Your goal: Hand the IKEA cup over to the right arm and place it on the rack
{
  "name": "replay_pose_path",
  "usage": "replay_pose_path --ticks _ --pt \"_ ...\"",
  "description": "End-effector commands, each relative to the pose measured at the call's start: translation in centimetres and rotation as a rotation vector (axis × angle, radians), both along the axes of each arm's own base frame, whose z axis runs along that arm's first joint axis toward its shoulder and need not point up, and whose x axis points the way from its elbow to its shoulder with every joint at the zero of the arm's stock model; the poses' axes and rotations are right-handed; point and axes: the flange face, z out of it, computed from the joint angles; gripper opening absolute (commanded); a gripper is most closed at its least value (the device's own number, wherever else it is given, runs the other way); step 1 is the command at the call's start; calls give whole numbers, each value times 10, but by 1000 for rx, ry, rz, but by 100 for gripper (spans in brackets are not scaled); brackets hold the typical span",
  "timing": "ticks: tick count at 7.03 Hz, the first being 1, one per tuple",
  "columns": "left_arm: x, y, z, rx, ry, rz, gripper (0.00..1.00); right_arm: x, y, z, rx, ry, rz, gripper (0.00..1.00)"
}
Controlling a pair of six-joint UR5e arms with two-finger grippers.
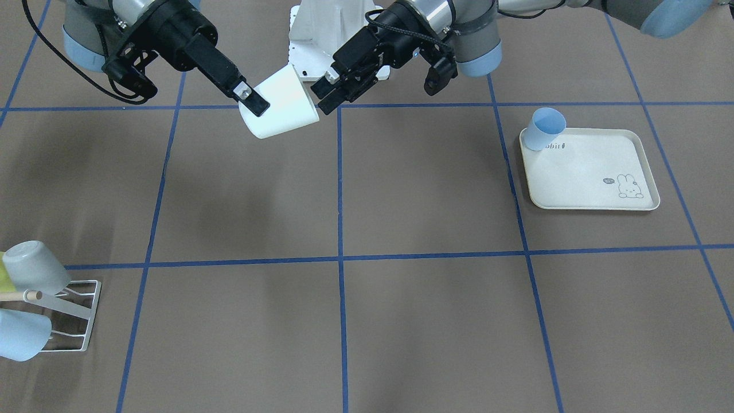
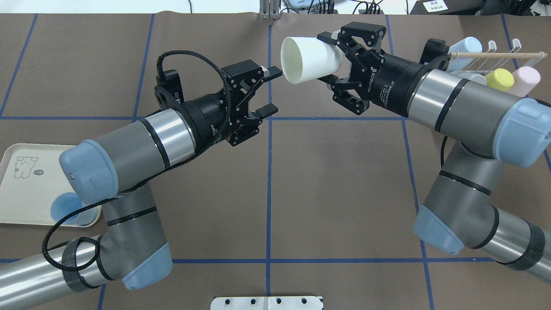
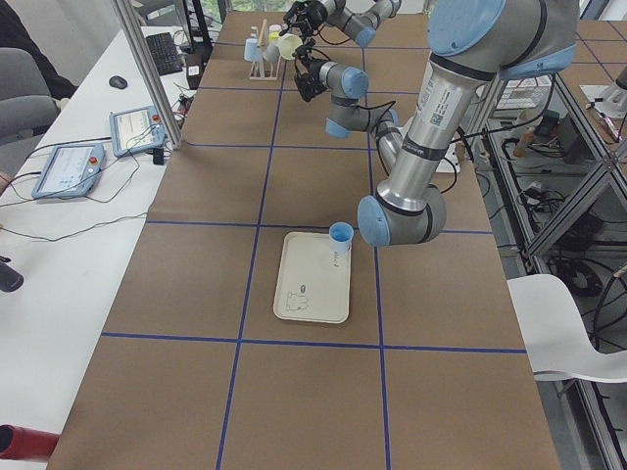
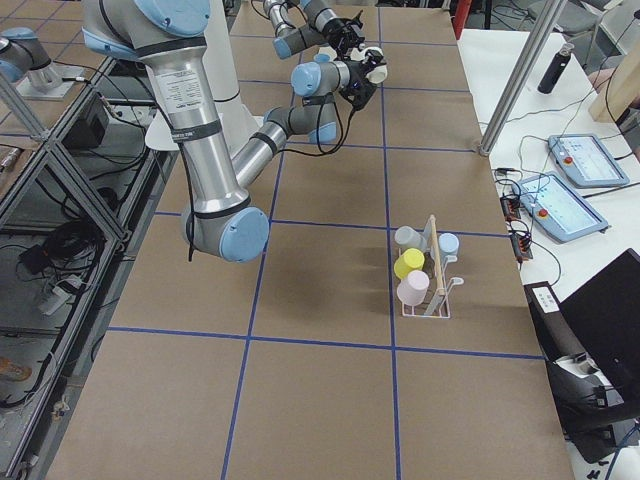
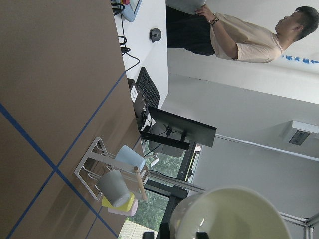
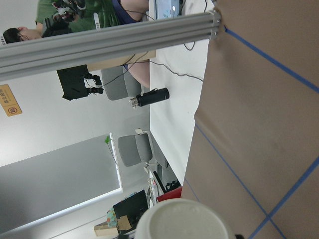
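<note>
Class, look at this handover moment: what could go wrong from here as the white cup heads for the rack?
1. The left gripper hangs open right beside the white cup's rim. A swing by the right gripper, which grips the cup sideways by its base, might clip those fingers and loosen it.
2. The rack already carries four cups, so the newcomer could bump one going on.

right arm (image 2: pixel 469 107) silver-grey | caps (image 2: pixel 523 133) pale blue | right gripper (image 2: pixel 326 58) black
</note>
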Motion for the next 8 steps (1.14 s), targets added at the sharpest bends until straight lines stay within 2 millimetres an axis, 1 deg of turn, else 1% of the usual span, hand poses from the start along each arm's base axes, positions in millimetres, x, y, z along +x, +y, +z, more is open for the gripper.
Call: replay_pose_path --ticks 1,2,3,4,5,6,7,8 --pt "-3 3 27 101 -136 -47 99 19 -39 23 64 339 128 24" --pt "0 1 34 98 -158 -49 99 29 -55 42 125 573 184 24" --pt "0 1 44 90 -174 -48 99 51 -74 62 139 748 231 24" --pt "2 0 46 88 -180 -49 99 76 -98 81 166 947 253 24" --pt "5 0 48 86 -186 -45 99 100 -125 106 185 1110 265 24" --pt "7 0 50 84 -190 -45 99 132 -159 143 151 1237 278 24" --pt "10 -1 53 80 -198 -44 99 163 -188 183 147 1398 260 24" --pt "10 -1 54 79 -199 -46 99 185 -211 221 100 1483 239 25"
